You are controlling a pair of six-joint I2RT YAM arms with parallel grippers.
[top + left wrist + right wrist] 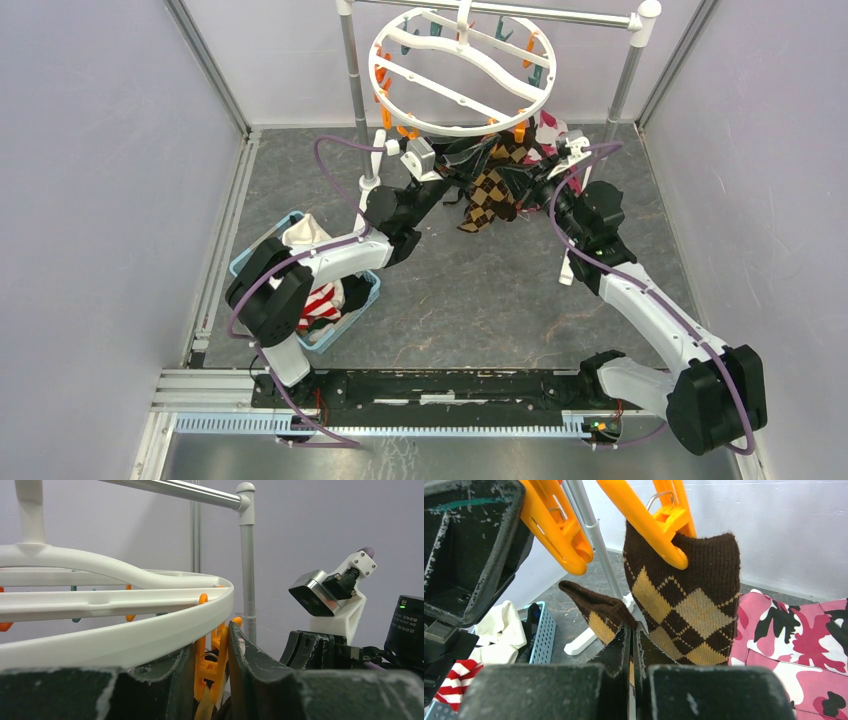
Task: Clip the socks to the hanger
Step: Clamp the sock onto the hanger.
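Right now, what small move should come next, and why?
Probably lift the right gripper slightly, feeding the cuff of its argyle sock into the orange clothespin pinched by the left gripper; that cuff hangs just below the pin, unclipped.

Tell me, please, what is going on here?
Clipping is under way at the hanger. The left gripper is closed on an orange pin at its rim, while the right gripper pinches a loose argyle sock nearby. Another argyle sock already hangs from a neighbouring pin. More socks wait in the blue basket.
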